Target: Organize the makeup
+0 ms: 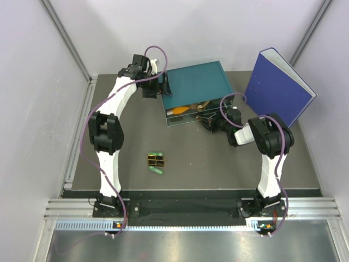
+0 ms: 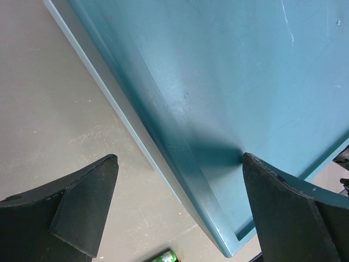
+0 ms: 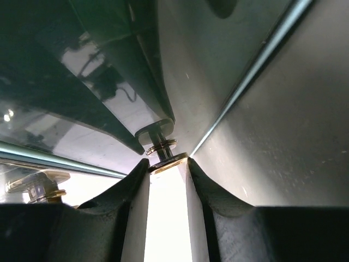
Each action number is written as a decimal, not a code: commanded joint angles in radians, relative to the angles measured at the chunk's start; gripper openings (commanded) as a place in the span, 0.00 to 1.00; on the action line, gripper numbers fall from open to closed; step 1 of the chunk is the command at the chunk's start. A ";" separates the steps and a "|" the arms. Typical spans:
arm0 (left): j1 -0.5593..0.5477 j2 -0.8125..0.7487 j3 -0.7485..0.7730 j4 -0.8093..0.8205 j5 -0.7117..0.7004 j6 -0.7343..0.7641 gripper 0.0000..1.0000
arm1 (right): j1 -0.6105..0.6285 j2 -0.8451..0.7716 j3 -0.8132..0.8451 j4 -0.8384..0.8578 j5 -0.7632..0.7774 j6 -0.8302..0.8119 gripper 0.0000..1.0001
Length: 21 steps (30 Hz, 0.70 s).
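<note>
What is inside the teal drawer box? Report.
In the teal drawer box, orange makeup and small dark-and-gold pieces show at the open front; the top hides whatever lies deeper.

Small cases (image 1: pixel 156 160) before drawer box (image 1: pixel 196 83); binder (image 1: pixel 277 90) right of box.

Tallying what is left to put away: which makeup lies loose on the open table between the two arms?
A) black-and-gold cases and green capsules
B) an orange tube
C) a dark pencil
A: the top view shows only the black-and-gold cases and green capsules there, in front of the teal drawer box.
</note>
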 commanded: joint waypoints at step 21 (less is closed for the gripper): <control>0.002 0.043 -0.046 -0.092 -0.108 0.058 0.99 | 0.014 -0.162 -0.045 -0.407 -0.036 -0.144 0.00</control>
